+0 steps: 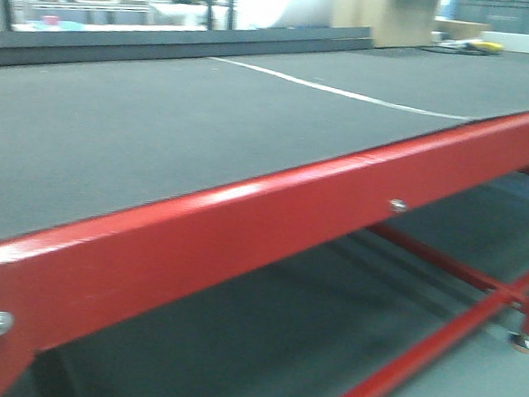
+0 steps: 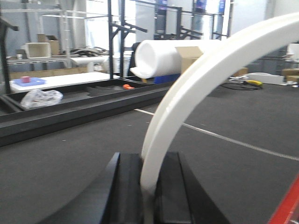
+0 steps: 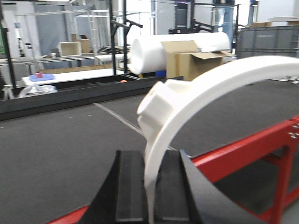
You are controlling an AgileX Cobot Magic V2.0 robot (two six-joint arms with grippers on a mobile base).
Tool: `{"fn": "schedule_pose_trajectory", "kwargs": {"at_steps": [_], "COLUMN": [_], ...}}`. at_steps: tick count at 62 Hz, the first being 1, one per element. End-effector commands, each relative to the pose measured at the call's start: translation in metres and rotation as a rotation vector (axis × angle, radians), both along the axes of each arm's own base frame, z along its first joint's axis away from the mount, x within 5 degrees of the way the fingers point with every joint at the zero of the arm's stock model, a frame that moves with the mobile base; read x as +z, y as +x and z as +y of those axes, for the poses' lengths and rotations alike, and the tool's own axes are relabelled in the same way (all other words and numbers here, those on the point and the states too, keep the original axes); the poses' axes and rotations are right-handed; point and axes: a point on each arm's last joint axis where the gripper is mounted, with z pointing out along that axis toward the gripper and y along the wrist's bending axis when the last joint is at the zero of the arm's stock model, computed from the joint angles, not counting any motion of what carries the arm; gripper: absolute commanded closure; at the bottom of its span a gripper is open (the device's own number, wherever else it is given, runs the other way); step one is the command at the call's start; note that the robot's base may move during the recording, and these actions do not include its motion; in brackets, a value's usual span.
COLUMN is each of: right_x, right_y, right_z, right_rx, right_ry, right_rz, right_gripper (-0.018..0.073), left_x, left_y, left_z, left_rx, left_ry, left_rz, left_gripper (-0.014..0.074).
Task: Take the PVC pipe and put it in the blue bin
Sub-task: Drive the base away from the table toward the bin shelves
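your left pincer (image 2: 149, 189) pinches the pvc pipe (image 2: 196, 79), arcing up rightward over the black table (image 2: 70, 158); your right pincer (image 3: 150, 196) pinches pvc pipe too.

A wide desk (image 1: 115, 133) with a dark grey mat top and a glossy red metal frame (image 1: 244, 233). A thin white line (image 1: 344, 93) runs slantwise across the mat toward the front edge. Along the far edge sits a long black trough (image 2: 70, 109) holding a crumpled clear plastic bag (image 2: 41, 98). Beyond the desk stand a large white foam roll (image 2: 159, 58), an open cardboard box (image 3: 187, 60), and a blue tray (image 2: 28, 82) on a white table.
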Motion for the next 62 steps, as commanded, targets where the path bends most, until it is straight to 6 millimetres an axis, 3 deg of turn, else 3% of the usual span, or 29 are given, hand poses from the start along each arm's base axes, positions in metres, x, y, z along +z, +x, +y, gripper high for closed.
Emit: {"fn": "schedule_pose_trajectory", "kwargs": {"at_steps": [1,62], "right_x": [0.0027,0.0027], "right_y": [-0.0012,-0.0012], "right_z": [-0.0004,-0.0004], "right_rx": [-0.005,-0.005], "right_ry": [-0.004,-0.004], "right_rz": [-0.025,-0.025], "right_gripper": [0.0722,0.0722], "left_x": [0.0031,0.0031], "left_y": [-0.0018,-0.0018], "left_z": [-0.0004,-0.0004], "left_rx": [-0.007,-0.007], "left_ry": [-0.002,-0.002], "left_rz": [-0.031,-0.031], "left_gripper": [0.0707,0.0707]}}
